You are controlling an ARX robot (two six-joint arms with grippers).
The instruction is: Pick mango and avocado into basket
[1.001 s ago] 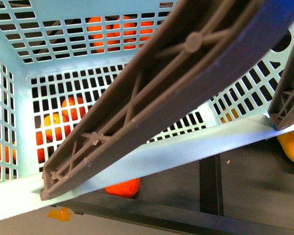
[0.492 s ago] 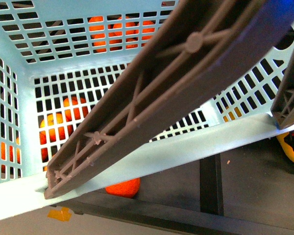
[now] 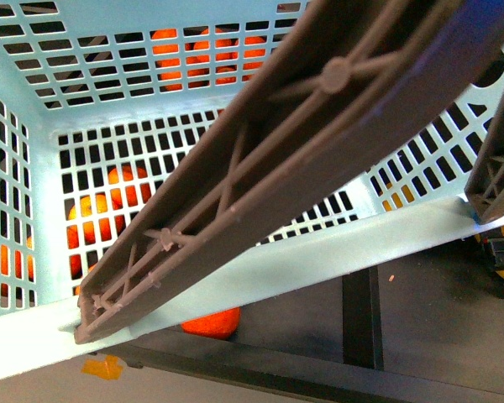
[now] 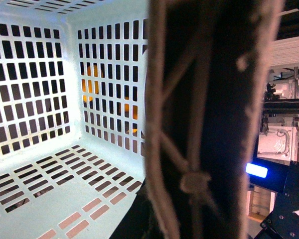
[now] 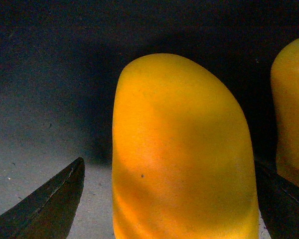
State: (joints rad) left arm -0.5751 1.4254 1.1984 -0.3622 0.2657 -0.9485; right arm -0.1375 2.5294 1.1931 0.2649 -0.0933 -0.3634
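My right tool [image 5: 168, 169] stands open astride the mango [image 5: 182, 124] on the dark worktop [image 5: 40, 99]. Whether my left tool is open or closed, I cannot tell.

Lt turquoise slotted basket [image 3: 336, 252], brown-grey ribbed handle [image 3: 319, 109], yellow-to-orange mango [image 5: 182, 149], dark grey tabletop [image 5: 40, 99]

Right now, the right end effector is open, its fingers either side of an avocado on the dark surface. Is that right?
One thing is wrong: the fruit is the yellow-orange mango, not an avocado, as the right wrist view shows. The right end effector is indeed open, its fingers either side of it on the dark surface.
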